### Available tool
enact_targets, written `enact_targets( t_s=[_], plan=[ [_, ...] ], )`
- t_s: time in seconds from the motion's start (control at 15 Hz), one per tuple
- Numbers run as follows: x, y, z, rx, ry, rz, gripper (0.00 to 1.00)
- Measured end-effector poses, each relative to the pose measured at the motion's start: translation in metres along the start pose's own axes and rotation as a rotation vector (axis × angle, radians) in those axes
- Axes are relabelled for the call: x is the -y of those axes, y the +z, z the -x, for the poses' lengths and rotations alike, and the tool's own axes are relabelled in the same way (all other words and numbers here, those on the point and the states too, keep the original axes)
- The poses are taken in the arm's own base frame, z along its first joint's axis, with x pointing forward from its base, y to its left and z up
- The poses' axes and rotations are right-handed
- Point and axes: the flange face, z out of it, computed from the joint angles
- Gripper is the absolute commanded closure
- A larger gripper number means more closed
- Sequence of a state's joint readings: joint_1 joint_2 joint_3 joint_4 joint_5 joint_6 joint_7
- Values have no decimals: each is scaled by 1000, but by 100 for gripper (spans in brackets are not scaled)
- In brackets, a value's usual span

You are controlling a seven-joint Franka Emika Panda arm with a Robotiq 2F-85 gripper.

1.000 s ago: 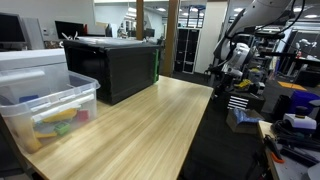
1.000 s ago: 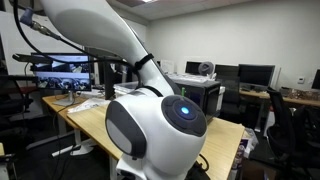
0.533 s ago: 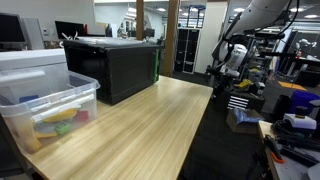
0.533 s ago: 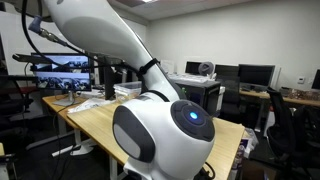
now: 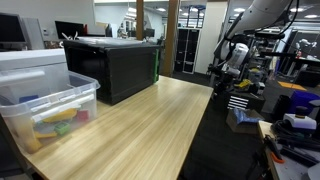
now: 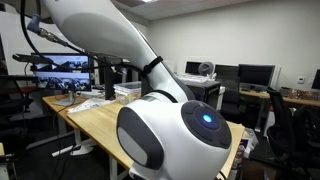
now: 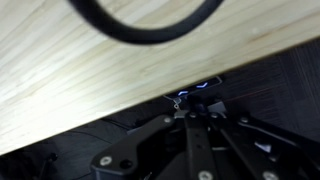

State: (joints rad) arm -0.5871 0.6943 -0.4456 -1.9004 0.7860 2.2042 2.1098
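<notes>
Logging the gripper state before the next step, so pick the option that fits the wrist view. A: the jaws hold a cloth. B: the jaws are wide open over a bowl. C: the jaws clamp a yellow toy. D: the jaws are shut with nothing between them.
D: in the wrist view the gripper has its fingers pressed together at the tips, empty, near the edge of the wooden table.

My tool (image 7: pixel 190 112) is black. The counter (image 5: pixel 130 125) is pale wood with fine streaked grain. The box (image 5: pixel 115 65) on it is black; the clear bin (image 5: pixel 50 110) shows yellow and green inside.
</notes>
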Motion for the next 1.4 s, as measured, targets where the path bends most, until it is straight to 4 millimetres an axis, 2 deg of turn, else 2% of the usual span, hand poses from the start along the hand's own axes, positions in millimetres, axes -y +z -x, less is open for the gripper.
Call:
enact_targets(
  t_s=[0.2, 0.47, 1.07, 1.4],
  plan=[
    [13, -10, 4, 20, 9, -7, 99],
    [15, -19, 9, 26, 5, 13, 99],
    [3, -24, 12, 9, -16, 53, 99],
    [-11, -15, 11, -31, -50, 50, 99]
  ],
)
